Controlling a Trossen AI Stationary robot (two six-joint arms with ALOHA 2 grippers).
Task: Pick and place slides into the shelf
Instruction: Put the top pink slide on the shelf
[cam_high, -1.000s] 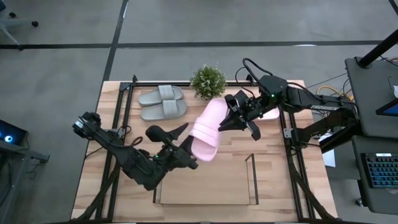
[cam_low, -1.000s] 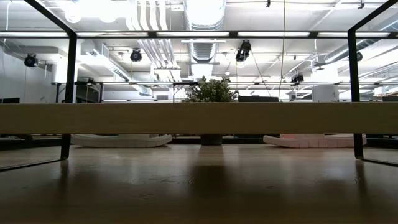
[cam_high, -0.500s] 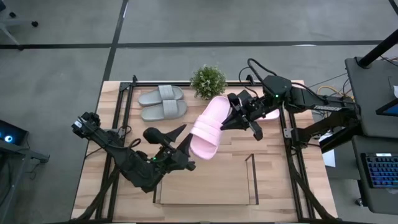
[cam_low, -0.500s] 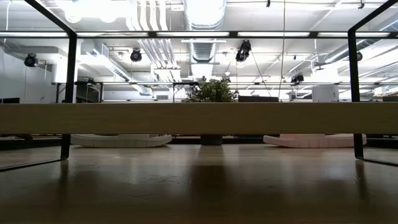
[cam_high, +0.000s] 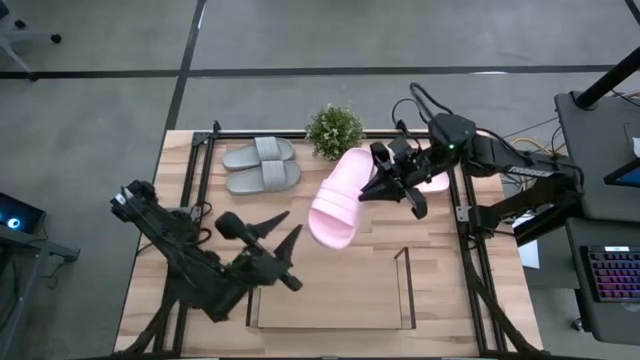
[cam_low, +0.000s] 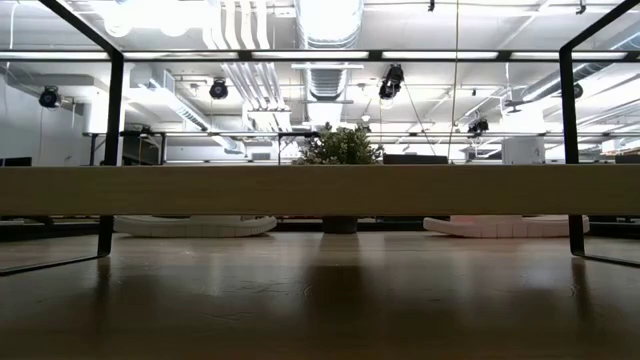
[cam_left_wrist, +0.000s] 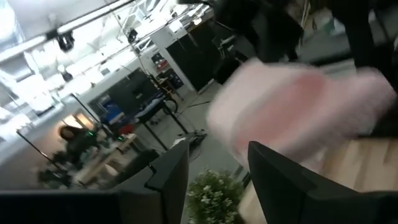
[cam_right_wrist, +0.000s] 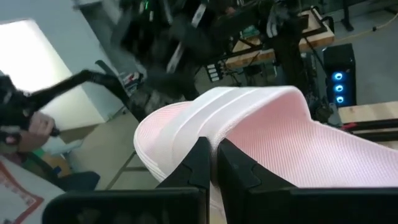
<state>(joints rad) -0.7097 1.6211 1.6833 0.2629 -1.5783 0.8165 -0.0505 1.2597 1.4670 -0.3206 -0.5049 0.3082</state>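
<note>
Blurring hides pink slide (cam_left_wrist: 298, 106) edges.

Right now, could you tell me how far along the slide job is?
Nothing looks shelved yet: the shelf shows no slide inside. In hand: the right gripper is shut on one pink slide, held above the table, while the left gripper is open nearby. Left: that slide, the second pink slide and the grey pair.
</note>
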